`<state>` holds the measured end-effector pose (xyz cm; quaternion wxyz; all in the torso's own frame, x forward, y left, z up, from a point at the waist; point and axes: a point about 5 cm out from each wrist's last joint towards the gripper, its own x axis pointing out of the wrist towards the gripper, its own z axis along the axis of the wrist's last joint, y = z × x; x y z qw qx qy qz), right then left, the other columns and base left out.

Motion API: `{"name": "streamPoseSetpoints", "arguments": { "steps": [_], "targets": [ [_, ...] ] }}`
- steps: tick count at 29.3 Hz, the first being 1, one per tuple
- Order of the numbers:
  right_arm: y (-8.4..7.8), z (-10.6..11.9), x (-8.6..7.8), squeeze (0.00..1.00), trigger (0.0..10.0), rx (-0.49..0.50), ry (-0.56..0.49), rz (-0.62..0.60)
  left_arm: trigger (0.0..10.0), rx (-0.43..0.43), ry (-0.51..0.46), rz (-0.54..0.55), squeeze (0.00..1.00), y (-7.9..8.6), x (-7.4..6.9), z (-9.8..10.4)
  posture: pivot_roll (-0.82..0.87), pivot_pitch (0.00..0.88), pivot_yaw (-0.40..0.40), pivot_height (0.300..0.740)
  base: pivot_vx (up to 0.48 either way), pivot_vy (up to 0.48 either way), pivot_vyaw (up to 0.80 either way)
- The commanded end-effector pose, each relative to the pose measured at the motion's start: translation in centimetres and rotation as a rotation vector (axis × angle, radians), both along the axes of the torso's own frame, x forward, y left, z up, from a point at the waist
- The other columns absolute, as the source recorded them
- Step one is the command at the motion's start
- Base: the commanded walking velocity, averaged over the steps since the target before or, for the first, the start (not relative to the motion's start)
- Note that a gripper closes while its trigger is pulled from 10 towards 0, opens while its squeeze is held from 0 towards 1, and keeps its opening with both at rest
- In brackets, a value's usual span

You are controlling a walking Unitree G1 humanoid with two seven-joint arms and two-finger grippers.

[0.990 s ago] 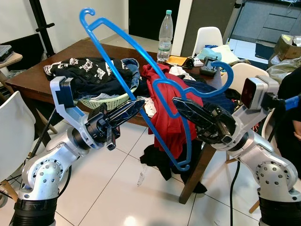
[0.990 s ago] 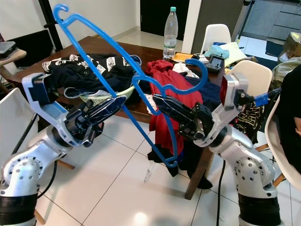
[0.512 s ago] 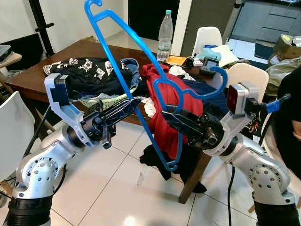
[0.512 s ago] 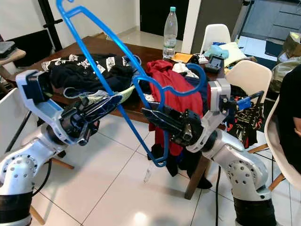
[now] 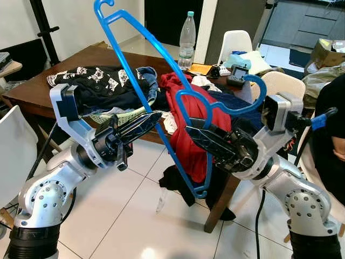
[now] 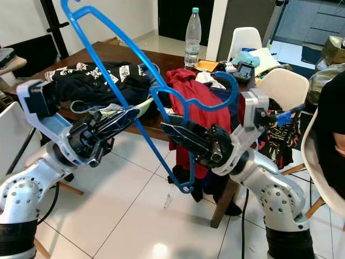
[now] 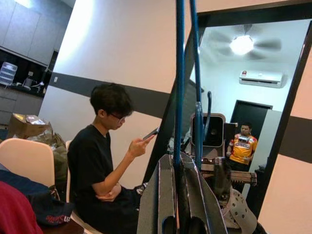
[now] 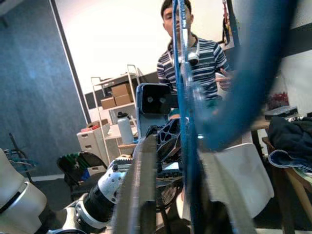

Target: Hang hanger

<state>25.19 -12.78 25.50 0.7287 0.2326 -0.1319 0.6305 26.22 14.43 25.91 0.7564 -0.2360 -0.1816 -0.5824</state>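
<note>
Because the blue hanger (image 5: 161,97) is long, I have both at it: left end effector clamped on it, right end effector open around its bar, hook up above the desk (image 5: 32,86).

Head views: bright and even, sharp, with soft glare on the floor tiles (image 5: 135,237).
Left wrist view: a ceiling lamp (image 7: 242,44) glows strongly.
Right wrist view: the blue hanger (image 8: 253,68) is near and blurred; pale wall overexposed.
</note>
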Motion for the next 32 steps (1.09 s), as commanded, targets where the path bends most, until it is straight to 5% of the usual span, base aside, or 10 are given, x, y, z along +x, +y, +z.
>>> {"name": "streamPoseSetpoints", "arguments": {
  "steps": [1, 16, 17, 18, 23, 28, 32],
  "targets": [
    [0.2, 0.4, -0.5, 0.0, 0.0, 0.017, -0.02, 0.034, 0.0, -0.006, -0.009, -0.017, 0.0, -0.2, -0.2, 0.2, 0.13, 0.032, -0.058, 0.74, 0.0, 0.0, 0.0],
    [0.1, 0.4, -0.5, 0.0, 0.0, 0.029, -0.018, 0.024, 0.0, -0.011, -0.007, -0.02, 0.0, -0.2, -0.3, 0.1, 0.13, 0.035, -0.057, 0.74, 0.0, 0.0, 0.0],
    [0.0, 0.2, -0.4, 0.0, 0.0, 0.027, -0.014, 0.017, 1.9, -0.016, 0.003, -0.016, 0.76, -0.1, -0.2, -0.1, 0.13, 0.036, -0.055, 0.74, 0.0, 0.0, 0.0],
    [-0.1, 0.0, -0.3, 0.0, 0.0, 0.02, -0.007, 0.003, 10.0, -0.016, 0.017, -0.016, 1.0, 0.0, -0.2, -0.4, 0.14, 0.036, -0.055, 0.74, 0.0, 0.0, 0.0],
    [-0.2, -0.4, 0.3, 0.0, 0.0, 0.001, 0.013, -0.04, 10.0, -0.015, 0.041, 0.0, 1.0, 0.2, -0.1, -1.0, 0.14, 0.038, -0.056, 0.74, 0.0, 0.0, 0.0],
    [-1.4, -3.0, 3.4, 0.0, 0.0, -0.137, 0.128, -0.305, 10.0, 0.004, 0.125, 0.188, 1.0, 2.2, 0.9, -2.8, 0.14, 0.042, -0.053, 0.74, 0.0, 0.0, 0.0],
    [-1.4, -3.0, 3.4, 0.0, 0.0, -0.137, 0.128, -0.305, 10.0, 0.004, 0.125, 0.188, 1.0, 2.2, 0.9, -2.8, 0.14, 0.042, -0.053, 0.74, 0.0, 0.0, 0.0]
  ]
}}
